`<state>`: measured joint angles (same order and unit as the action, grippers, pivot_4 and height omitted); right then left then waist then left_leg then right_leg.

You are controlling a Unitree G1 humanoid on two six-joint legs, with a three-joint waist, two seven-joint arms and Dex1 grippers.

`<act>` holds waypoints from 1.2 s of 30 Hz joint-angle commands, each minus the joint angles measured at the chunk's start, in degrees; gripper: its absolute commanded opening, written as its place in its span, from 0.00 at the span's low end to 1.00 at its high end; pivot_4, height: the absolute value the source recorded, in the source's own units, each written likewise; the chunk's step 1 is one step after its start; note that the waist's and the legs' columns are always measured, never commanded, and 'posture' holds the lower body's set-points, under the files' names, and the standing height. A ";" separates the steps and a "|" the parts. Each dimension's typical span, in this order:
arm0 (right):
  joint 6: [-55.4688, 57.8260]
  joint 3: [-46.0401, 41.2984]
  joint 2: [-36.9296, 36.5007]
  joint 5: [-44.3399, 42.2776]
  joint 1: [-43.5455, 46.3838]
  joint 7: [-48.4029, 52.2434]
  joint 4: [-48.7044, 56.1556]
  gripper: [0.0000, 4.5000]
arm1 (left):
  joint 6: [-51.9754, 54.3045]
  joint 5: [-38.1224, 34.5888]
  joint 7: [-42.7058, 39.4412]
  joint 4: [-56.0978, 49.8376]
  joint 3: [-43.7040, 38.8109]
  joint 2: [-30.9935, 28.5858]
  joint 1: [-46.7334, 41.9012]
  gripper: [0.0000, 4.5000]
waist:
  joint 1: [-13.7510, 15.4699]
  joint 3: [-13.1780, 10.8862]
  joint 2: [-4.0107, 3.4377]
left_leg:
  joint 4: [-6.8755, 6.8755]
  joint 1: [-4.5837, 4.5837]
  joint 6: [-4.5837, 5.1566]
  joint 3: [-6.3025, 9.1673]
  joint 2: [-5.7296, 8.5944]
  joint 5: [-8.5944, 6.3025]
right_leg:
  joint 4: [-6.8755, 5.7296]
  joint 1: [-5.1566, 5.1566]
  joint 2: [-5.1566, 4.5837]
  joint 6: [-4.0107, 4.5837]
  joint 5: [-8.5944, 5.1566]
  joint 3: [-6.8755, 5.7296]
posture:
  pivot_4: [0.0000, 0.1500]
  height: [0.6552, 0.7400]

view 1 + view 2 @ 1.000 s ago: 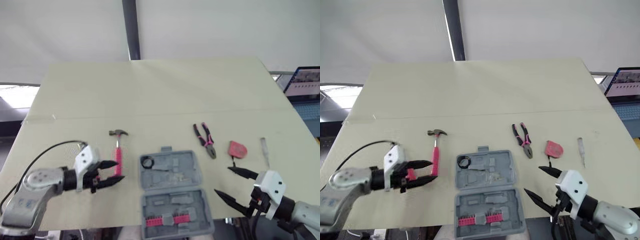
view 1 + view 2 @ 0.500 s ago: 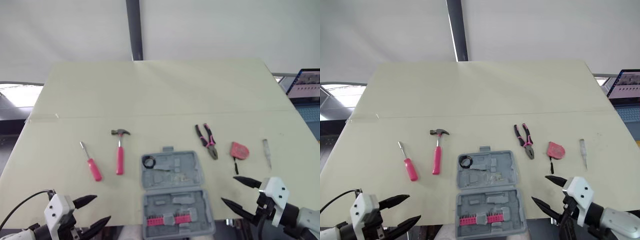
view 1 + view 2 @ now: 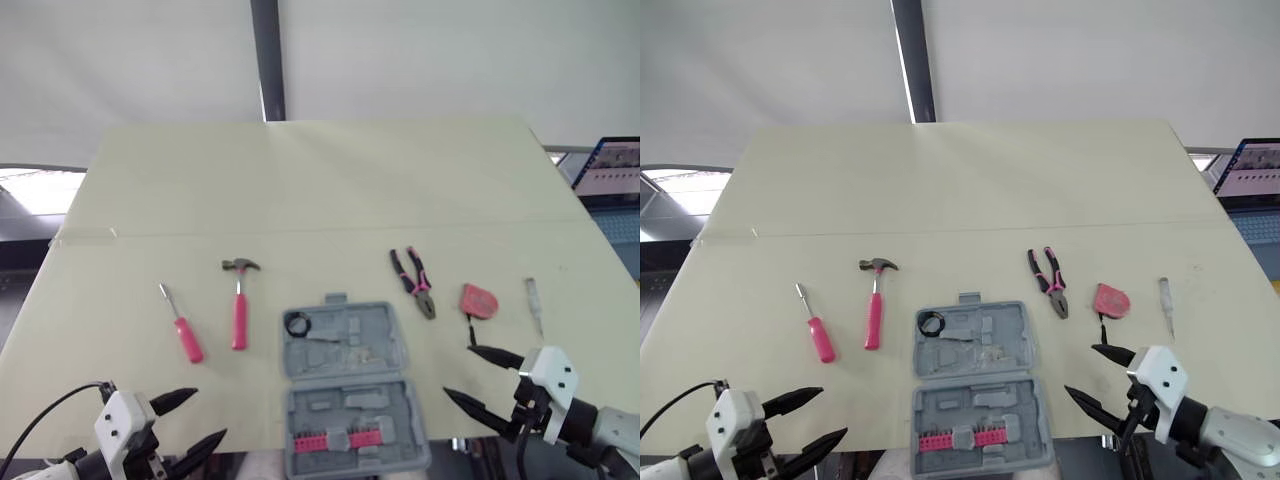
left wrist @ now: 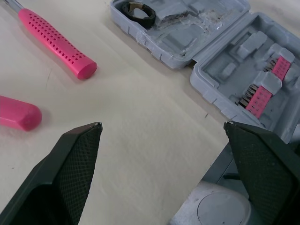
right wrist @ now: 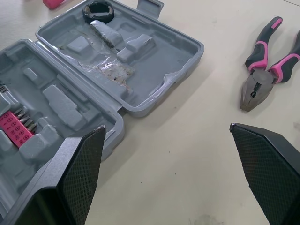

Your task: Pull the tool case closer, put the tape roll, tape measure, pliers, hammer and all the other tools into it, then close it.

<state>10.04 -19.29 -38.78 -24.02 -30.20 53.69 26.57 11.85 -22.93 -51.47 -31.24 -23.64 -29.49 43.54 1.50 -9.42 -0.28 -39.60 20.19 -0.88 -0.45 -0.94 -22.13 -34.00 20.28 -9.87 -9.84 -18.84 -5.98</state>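
The tool case is grey, the hammer pink-handled, pliers pink-and-black, tape measure red.

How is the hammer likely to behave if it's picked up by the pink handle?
The hammer looks rigid; its metal head probably makes it head-heavy, so a grip at the handle's end may let it tip. The dimpled handle likely resists slipping.

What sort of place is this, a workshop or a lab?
Probably a lab or test room: a pale table with a hammer, pliers and an open case laid out neatly, a plain white backdrop, a laptop alongside.
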 commanded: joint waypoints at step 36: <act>30.09 8.59 7.31 4.16 20.41 -28.78 4.67 1.00 | 6.19 -6.56 11.17 -9.20 12.97 -1.00 -18.03 0.99 | -0.30 0.21 -0.41 | -0.07 0.02 -0.03 -0.01 0.01 -0.03 | -0.07 0.06 0.02 -0.02 0.01 0.03 | 1.00 0.95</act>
<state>37.65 -10.79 -31.75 -20.22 -11.29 27.13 31.37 18.34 -28.76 -40.60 -37.98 -9.47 -30.17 24.32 1.20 -9.21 -0.68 -39.67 20.20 -0.91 -0.46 -0.94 -22.16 -34.07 20.34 -9.85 -9.86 -18.83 -5.96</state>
